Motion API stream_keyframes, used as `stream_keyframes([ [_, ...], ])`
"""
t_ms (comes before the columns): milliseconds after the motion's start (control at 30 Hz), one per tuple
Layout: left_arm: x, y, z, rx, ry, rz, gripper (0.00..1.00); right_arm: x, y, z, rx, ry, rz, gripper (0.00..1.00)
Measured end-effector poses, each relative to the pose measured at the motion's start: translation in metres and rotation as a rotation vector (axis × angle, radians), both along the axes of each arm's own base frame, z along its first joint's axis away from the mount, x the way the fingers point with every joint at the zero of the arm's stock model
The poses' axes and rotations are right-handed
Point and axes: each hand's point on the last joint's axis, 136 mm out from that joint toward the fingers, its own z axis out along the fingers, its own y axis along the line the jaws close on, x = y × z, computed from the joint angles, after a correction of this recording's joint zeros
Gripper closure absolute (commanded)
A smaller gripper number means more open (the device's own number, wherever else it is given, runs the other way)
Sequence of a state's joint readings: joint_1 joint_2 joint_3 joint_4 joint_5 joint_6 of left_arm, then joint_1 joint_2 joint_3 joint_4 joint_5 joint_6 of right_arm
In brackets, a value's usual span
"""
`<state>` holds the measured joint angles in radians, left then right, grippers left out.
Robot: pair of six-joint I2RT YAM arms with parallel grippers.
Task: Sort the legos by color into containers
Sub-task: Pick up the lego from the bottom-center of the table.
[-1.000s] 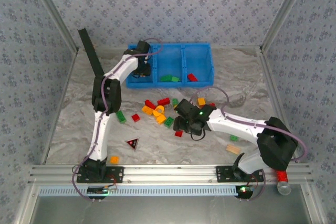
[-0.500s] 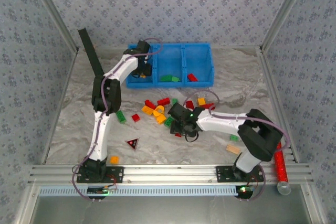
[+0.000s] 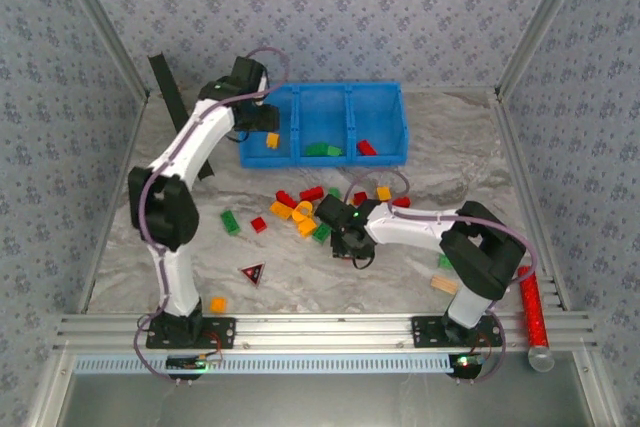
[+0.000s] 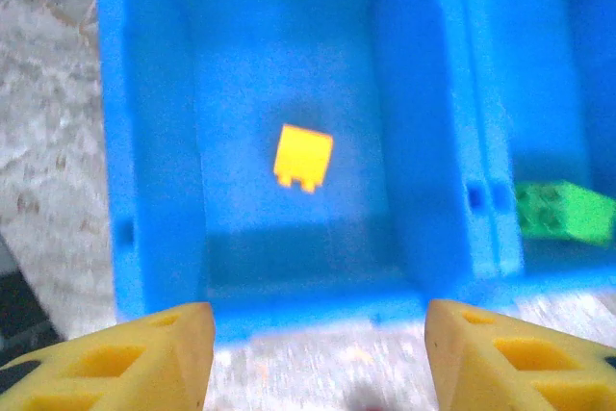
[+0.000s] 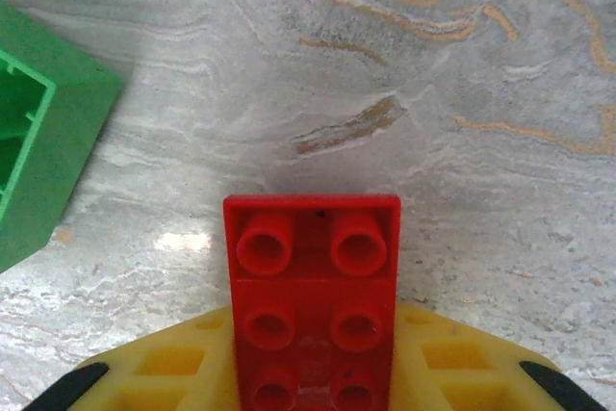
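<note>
My left claw (image 4: pixel 308 339) gapes wide at the blue bin's (image 4: pixel 154 141) rim, an orange brick (image 4: pixel 302 156) in its left compartment, while my right claw (image 5: pixel 313 368) pinches a red brick (image 5: pixel 313 257), bare tabletop (image 5: pixel 481 190) ahead.

We are lifting our left fingers (image 4: pixel 144 358) off the blue bin (image 4: pixel 144 141), dropping an orange lego (image 4: pixel 303 156) inside. Our right fingers (image 5: pixel 154 372) are closing on a red lego (image 5: pixel 313 286).

Legos (image 3: pixel 281 210) lie before the bin (image 3: pixel 330 160) (some inside).
</note>
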<state>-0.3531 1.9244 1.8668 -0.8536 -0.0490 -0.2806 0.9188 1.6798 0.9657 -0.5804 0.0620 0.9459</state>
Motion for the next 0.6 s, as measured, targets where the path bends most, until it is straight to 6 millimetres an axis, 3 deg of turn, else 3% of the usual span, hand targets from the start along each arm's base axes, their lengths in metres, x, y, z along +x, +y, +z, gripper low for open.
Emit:
stream_keyframes([
  [133,-0.041,0.007,0.018,-0.053,0.001,-0.004,0.38,0.01,-0.01,0.002,0.01,0.012,0.006,0.7],
  [300,-0.099,0.023,0.01,-0.073,0.052,0.004,0.36,0.033,-0.049,0.011,-0.04,0.012,-0.017,0.7],
  [467,-0.173,0.05,-0.017,-0.078,0.133,0.053,0.36,0.068,-0.066,0.059,-0.023,-0.074,0.002,0.71],
  [600,-0.234,0.071,-0.034,-0.105,0.178,0.122,0.36,0.113,-0.074,0.112,0.011,-0.205,0.008,0.71],
])
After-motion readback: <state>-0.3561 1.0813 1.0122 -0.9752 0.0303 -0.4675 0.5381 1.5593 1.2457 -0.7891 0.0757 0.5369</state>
